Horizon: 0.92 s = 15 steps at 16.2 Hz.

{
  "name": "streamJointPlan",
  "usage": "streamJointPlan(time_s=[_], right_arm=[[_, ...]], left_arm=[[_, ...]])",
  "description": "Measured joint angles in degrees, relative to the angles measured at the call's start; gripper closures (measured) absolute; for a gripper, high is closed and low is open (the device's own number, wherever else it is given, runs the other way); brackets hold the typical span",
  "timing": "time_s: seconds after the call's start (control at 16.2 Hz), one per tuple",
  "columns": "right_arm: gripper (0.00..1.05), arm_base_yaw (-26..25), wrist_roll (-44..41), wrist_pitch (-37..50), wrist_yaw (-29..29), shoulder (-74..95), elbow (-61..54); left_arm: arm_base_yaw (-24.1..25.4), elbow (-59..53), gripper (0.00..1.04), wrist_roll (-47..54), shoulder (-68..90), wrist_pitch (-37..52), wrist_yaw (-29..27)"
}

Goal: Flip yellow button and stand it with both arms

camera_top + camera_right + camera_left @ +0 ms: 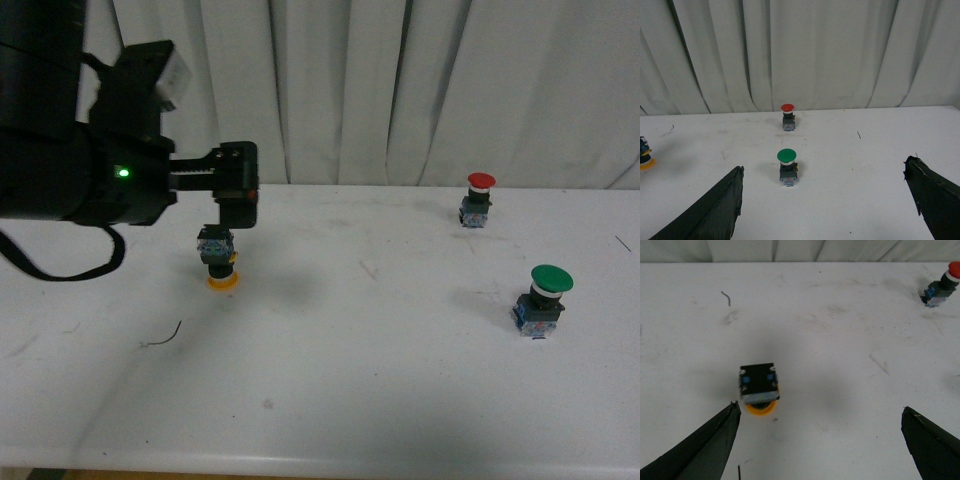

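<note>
The yellow button (218, 262) stands upside down on the white table (330, 400), yellow cap at the bottom and black-blue contact block on top. My left gripper (232, 205) hovers above and in front of it, open and holding nothing. From the left wrist the yellow button (758, 386) lies close to one black finger (705, 450), within the wide span of the left gripper (820, 440). The right gripper (822, 205) is open and empty, and is out of the front view. In its view the yellow button (644, 156) shows only at the picture's edge.
A red-capped button (479, 198) stands upright at the back right and a larger green-capped button (545, 298) nearer on the right. A small wire scrap (160, 338) lies front left. White curtains (400, 90) hang behind the table; its front edge (300, 465) is close.
</note>
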Motion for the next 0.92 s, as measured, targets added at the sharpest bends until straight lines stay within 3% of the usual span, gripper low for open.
streamJointPlan(time_s=[0.25, 0.62, 0.92], right_arm=[[0.06, 0.00, 0.02, 0.00, 0.00, 0.00, 0.00], [0.06, 0.00, 0.02, 0.00, 0.00, 0.00, 0.00], [0.06, 0.00, 0.00, -0.02, 0.00, 0.00, 0.00]], left_arm=[[-0.33, 3.69, 0.07, 1.25, 2.91, -1.99, -0.57], [2.03, 16.33, 0.07, 1.75, 12.39, -15.28, -1.16], [2.67, 23.37, 0.07, 1.92, 15.82, -19.87, -2.86]])
